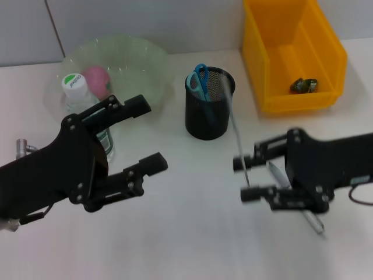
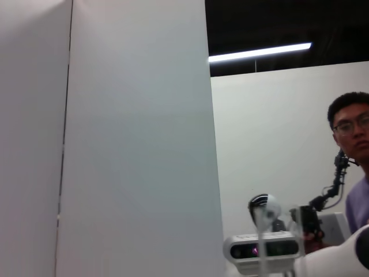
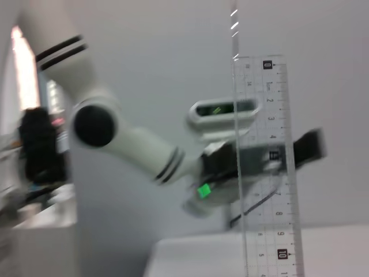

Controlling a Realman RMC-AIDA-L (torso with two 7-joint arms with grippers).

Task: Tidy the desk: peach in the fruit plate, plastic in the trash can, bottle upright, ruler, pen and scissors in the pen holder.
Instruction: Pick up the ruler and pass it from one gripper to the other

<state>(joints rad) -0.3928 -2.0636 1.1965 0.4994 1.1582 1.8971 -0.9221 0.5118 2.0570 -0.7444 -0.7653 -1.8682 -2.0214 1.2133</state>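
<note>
My right gripper is shut on a clear ruler at its lower end. The ruler slants up, with its far end over the rim of the black mesh pen holder, and shows in the right wrist view. Blue scissors stand in the holder. A grey pen lies on the table under my right gripper. My left gripper is open and empty, above the table left of the holder. Behind it a green-capped bottle stands upright. A pink peach lies in the green fruit plate.
A yellow bin stands at the back right with a dark crumpled plastic piece inside. The left wrist view shows a wall panel, white robot arm parts with a camera, and a person far off.
</note>
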